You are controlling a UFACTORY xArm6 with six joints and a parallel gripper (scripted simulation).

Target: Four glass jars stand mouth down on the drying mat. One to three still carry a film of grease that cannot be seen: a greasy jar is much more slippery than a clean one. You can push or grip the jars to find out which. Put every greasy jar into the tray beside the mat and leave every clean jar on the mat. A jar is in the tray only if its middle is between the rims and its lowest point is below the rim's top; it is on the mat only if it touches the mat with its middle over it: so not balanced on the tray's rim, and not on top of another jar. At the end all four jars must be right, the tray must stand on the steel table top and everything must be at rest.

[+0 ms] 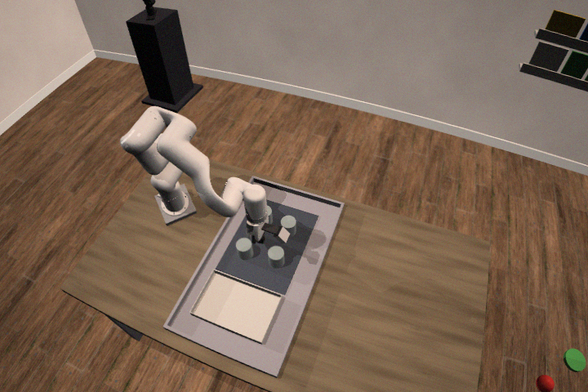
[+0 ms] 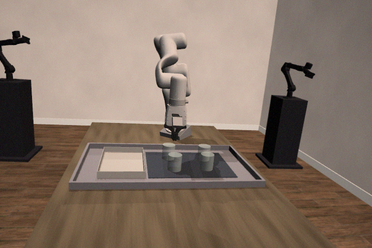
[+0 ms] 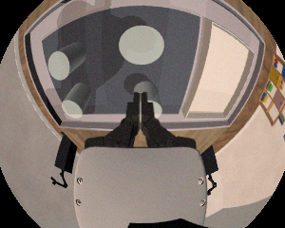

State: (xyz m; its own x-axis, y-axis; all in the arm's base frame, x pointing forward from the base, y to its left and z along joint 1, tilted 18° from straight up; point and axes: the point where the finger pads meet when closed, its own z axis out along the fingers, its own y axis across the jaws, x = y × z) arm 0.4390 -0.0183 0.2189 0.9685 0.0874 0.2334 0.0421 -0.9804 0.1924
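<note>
Over the mat, top view: all 4 jars are there, i.e. the far robot-side jar, the far outer jar, the tray-end robot-side jar and the tray-end outer jar. Tray has 0 jars in it, so no greasy one is delivered; w/ at least 1 greasy per the task, the sort isn't done.

Ext. view: jars stand upright, apart from each other; tray sits flat on the table, so that req. looks OK. Jaws are closed w/ nothing in them, above jar height as far as I can tell. Prob. set for a push test, tho that's a guess.

Wrist view: fingertips meet, no jar between; the tray-end robot-side jar is partly hidden behind them. Grease can't be seen, so ID status is unknown from pics. Left to do: find the slippery ones (if not known), move each to the tray, leave clean ones on the mat, all at rest.
</note>
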